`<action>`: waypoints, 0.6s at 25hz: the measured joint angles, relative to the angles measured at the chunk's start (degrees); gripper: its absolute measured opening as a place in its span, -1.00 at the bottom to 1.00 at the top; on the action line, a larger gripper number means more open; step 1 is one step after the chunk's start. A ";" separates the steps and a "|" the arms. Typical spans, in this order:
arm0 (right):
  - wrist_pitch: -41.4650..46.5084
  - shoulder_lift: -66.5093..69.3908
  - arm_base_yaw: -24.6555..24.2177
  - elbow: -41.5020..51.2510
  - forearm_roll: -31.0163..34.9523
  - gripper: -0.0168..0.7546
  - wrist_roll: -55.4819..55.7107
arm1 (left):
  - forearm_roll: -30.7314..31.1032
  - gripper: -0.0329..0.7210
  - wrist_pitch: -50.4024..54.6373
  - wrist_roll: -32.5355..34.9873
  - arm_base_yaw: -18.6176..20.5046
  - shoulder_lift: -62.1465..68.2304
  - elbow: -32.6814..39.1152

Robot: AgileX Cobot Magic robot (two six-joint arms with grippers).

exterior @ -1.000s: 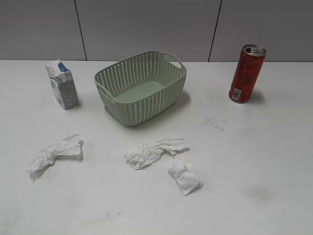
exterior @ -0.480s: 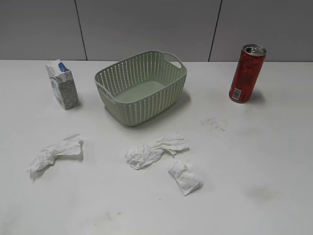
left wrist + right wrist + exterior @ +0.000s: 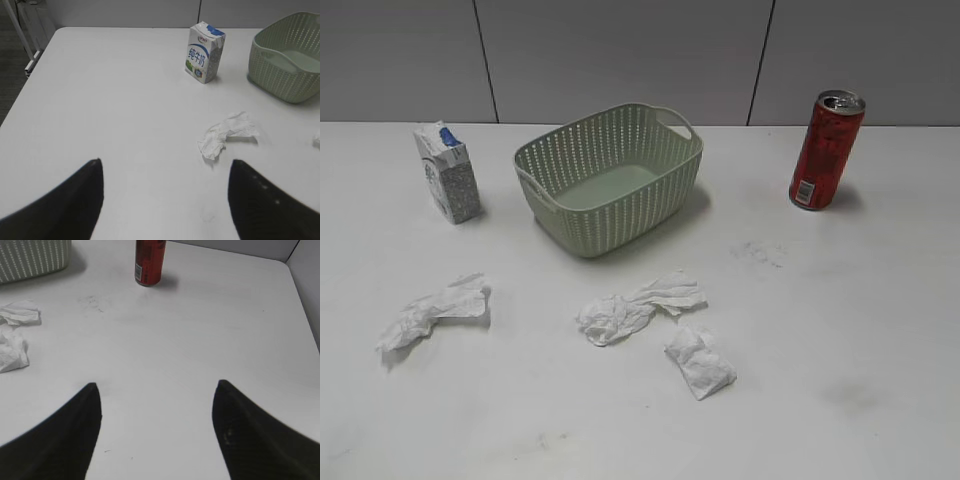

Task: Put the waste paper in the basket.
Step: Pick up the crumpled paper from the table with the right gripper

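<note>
Three crumpled white waste paper wads lie on the white table: one at the left [image 3: 432,310], one in the middle [image 3: 635,306], one just right of it [image 3: 699,362]. The sage-green basket [image 3: 582,222] stands behind them, with nothing in it. No gripper shows in the exterior view. My left gripper [image 3: 165,167] is open and empty above bare table, with the left wad [image 3: 226,134] ahead of it and the basket [image 3: 280,75] at the far right. My right gripper [image 3: 156,392] is open and empty, with two wads [image 3: 14,337] at its far left.
A white-and-blue milk carton [image 3: 447,173] stands left of the basket, also in the left wrist view [image 3: 204,52]. A red can [image 3: 825,150] stands at the back right, also in the right wrist view [image 3: 149,261]. The table edge [image 3: 30,75] runs along the left.
</note>
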 joint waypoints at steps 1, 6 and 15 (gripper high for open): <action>-0.12 0.00 0.00 0.00 -0.11 0.40 0.00 | 0.00 0.65 0.00 0.00 0.00 0.00 0.00; -2.56 3.54 0.00 -0.89 -0.74 0.40 -0.31 | 0.00 0.65 0.00 0.00 0.00 0.00 0.00; -12.67 30.05 0.00 -1.73 0.90 0.40 -0.58 | 0.00 0.65 0.00 0.00 0.00 0.00 0.00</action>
